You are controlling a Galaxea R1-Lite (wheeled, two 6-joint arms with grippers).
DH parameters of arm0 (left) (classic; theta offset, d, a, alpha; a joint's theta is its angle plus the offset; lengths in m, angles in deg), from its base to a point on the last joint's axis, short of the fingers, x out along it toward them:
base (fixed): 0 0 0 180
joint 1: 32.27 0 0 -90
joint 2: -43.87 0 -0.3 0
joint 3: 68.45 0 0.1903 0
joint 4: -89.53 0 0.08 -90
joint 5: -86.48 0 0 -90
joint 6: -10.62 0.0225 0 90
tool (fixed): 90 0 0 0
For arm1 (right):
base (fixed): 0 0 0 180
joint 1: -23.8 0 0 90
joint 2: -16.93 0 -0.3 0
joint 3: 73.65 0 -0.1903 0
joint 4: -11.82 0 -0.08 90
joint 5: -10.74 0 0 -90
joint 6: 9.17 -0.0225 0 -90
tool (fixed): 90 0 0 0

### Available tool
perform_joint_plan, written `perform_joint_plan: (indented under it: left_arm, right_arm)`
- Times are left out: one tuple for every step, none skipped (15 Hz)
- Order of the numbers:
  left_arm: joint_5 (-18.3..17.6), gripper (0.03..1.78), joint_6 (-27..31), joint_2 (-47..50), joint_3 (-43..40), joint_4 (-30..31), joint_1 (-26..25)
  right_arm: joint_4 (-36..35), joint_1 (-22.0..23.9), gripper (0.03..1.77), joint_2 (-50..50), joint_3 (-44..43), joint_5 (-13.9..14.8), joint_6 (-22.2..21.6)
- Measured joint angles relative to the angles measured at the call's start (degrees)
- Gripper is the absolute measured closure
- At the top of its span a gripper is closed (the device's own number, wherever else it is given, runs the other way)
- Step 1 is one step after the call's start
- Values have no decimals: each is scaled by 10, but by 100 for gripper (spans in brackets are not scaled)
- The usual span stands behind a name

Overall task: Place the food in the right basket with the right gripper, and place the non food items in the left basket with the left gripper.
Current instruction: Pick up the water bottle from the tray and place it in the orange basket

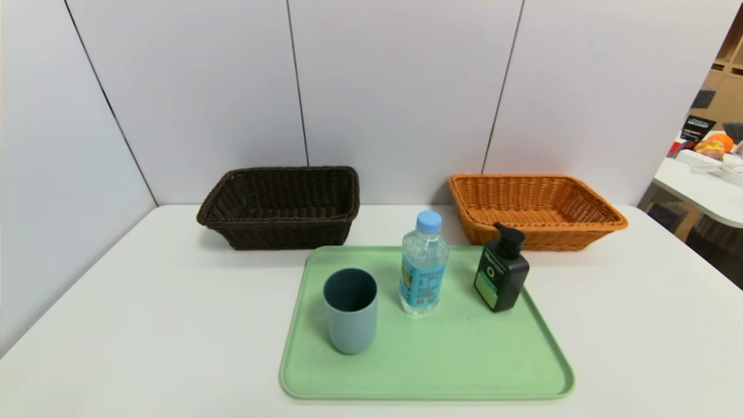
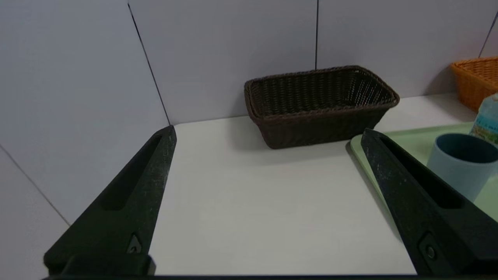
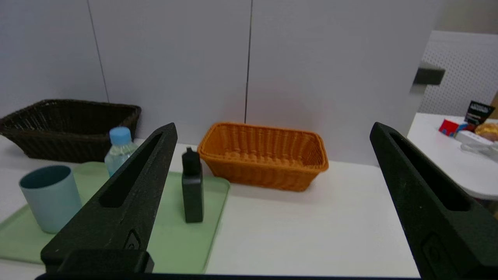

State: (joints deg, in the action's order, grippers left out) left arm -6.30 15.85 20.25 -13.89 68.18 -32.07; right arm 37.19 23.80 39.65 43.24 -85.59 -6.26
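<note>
Pincers both spread wide, nothing between the fingers. Left pincer sits out on the left side over bare worktop, aimed roughly at the brown basket. Right pincer mirrors it on the right, aimed toward the orange basket. Neither arm shows in the head view, so both are well back from the items.

Progress: zero items sorted, judging from the layout.
- Water bottle upright at mid tray, cap on. It's the food and goes to the orange basket via the right pincer.
- Cup upright at the tray's left, near the front, mouth up. Goes to the brown basket via the left pincer.
- Pump bottle upright at the tray's right rear, just in front of the orange basket but not in it. Also goes to the brown basket via the left pincer.
- Both baskets stand at the back against the wall, brown left, orange right. No contents visible in either.

Remaining: all three picks and all three drops. The pump bottle is the awkward one, I'd say: it stands on the far side of the tray from the left pincer, with the water bottle and cup between. Clearing the cup first looks sensible. The water bottle is a short carry for the right side.
</note>
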Motion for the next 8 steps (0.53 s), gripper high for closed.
perform_joint_plan:
  left_arm:
    - [0,12,1,-50,47,7,0]
    - [1,12,4,-95,90,13,0]
    - [1,12,9,-139,130,19,0]
    - [1,12,20,-182,165,23,0]
    - [1,12,32,-219,190,25,0]
    - [-1,12,42,-250,208,27,0]
    - [-3,12,47,-280,221,27,4]
    - [-2,12,49,-304,227,27,13]
  right_arm:
    - [0,0,9,40,-42,-10,3]
    - [0,0,9,85,-87,-25,10]
    - [1,-1,9,129,-126,-45,25]
    - [3,-2,9,164,-154,-65,39]
    - [4,-4,9,202,-179,-90,60]
    - [3,-9,9,236,-196,-109,78]
    - [4,-18,9,261,-205,-117,87]
    - [5,-39,9,284,-209,-115,92]
